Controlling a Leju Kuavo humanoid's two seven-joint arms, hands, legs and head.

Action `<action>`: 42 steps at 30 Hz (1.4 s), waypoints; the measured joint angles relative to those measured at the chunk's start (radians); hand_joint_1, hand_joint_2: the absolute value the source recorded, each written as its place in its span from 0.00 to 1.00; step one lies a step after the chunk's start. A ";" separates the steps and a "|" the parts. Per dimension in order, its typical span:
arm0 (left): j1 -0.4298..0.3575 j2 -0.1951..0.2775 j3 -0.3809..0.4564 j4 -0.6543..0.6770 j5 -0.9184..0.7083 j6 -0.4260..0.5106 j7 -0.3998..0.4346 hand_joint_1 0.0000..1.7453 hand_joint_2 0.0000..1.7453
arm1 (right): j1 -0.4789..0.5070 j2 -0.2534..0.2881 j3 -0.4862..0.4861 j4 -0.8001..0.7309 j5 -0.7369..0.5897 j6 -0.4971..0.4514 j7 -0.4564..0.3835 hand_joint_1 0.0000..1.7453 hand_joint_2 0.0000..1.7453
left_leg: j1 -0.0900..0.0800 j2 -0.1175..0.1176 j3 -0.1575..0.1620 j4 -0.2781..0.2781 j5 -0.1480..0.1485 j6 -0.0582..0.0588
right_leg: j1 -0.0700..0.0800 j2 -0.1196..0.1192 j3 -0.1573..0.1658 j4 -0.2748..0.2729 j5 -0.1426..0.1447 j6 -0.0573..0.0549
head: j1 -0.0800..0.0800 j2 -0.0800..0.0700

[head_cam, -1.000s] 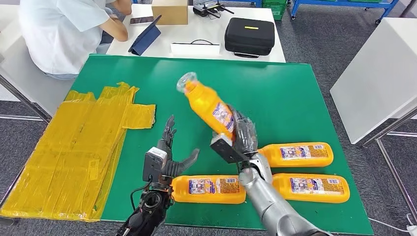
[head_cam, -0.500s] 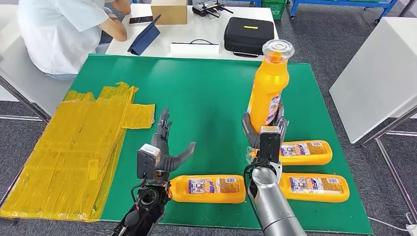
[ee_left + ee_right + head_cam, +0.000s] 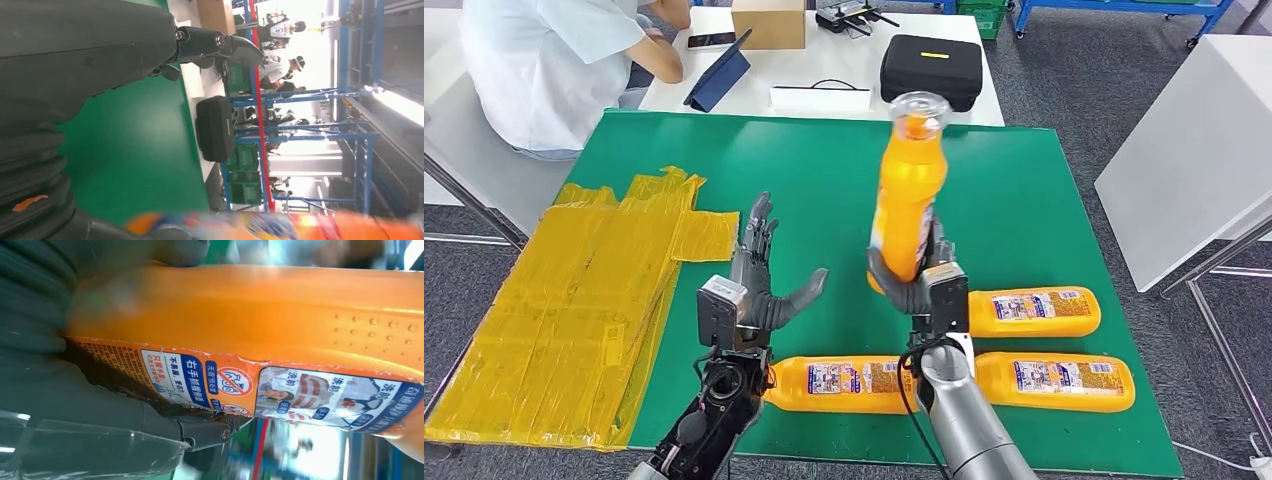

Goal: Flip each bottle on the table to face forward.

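My right hand (image 3: 924, 285) grips the lower part of an orange bottle (image 3: 907, 196) and holds it upright above the green table (image 3: 824, 190), clear cap on top. Up close, the right wrist view has the bottle's (image 3: 260, 325) orange side and its label edge, with my fingers (image 3: 150, 422) wrapped around it. My left hand (image 3: 759, 290) hovers open to the left of that bottle, fingers spread, holding nothing. Three more orange bottles lie on their sides near the table's front: one (image 3: 849, 384) between my arms, two (image 3: 1036, 311) (image 3: 1058, 380) on the right.
Crumpled yellow plastic sheeting (image 3: 584, 300) covers the table's left part. Behind the green table is a white table with a black case (image 3: 931, 72), a cardboard box (image 3: 768, 24) and a tablet (image 3: 720, 74); a person (image 3: 554, 70) sits there. Another white table (image 3: 1194, 150) stands at right.
My right hand has carried the upright bottle to the left, toward the left hand, with the bottle turned about its axis. The left hand has risen slightly and stayed open.
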 joint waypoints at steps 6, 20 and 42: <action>-0.009 0.000 -0.009 -0.011 0.013 -0.039 0.010 0.00 1.00 | -0.048 -0.001 0.165 0.141 0.192 0.086 0.002 1.00 1.00 | 0.000 0.000 0.000 0.000 0.001 0.000 | 0.000 0.000 -0.001 0.000 0.000 0.000 | 0.000 0.000; -0.020 0.001 -0.012 0.018 0.044 -0.075 0.011 0.32 1.00 | -0.108 0.002 0.246 0.290 0.379 0.040 0.011 1.00 1.00 | 0.000 0.000 -0.001 0.000 0.001 0.000 | 0.000 0.000 -0.002 0.000 0.000 0.000 | 0.000 0.000; -0.033 0.001 -0.023 0.042 0.072 -0.083 0.009 1.00 1.00 | -0.085 0.008 0.219 0.288 0.399 -0.006 0.008 1.00 1.00 | 0.000 0.000 -0.002 0.000 0.001 0.000 | 0.000 0.000 -0.003 0.000 0.000 0.000 | 0.000 0.000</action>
